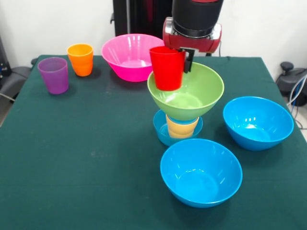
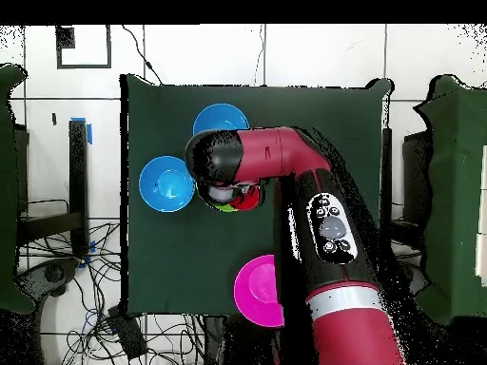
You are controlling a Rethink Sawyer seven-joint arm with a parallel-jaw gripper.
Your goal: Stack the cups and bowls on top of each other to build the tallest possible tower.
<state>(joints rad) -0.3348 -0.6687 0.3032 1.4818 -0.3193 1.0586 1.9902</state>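
Nearest the camera in the front view, a large blue bowl (image 1: 201,172) sits upright on the green tablecloth (image 1: 81,158), mouth up; a second blue bowl (image 1: 257,122) of like size stands to its right and farther back. Behind the nearer one rises the tower (image 1: 183,112), its long axis vertical: a small shallow blue bowl (image 1: 162,132) as base, a yellow-orange cup (image 1: 182,127) standing in it, and a green bowl (image 1: 192,93) resting mouth-up on that cup. At the green bowl's left rim the gripper (image 1: 184,60) is clamped on the rim of a red cup (image 1: 167,67), which hangs upright, mouth up, its base low over the bowl's interior. At the far side stand the pink bowl (image 1: 128,56), an orange cup (image 1: 80,59) and a purple cup (image 1: 53,74), all upright and apart. The overhead view shows the arm (image 2: 323,228) reaching across the cloth and hiding most of the tower; only slivers of red and green appear beneath the wrist, while both blue bowls and the pink bowl (image 2: 257,290) stay visible.
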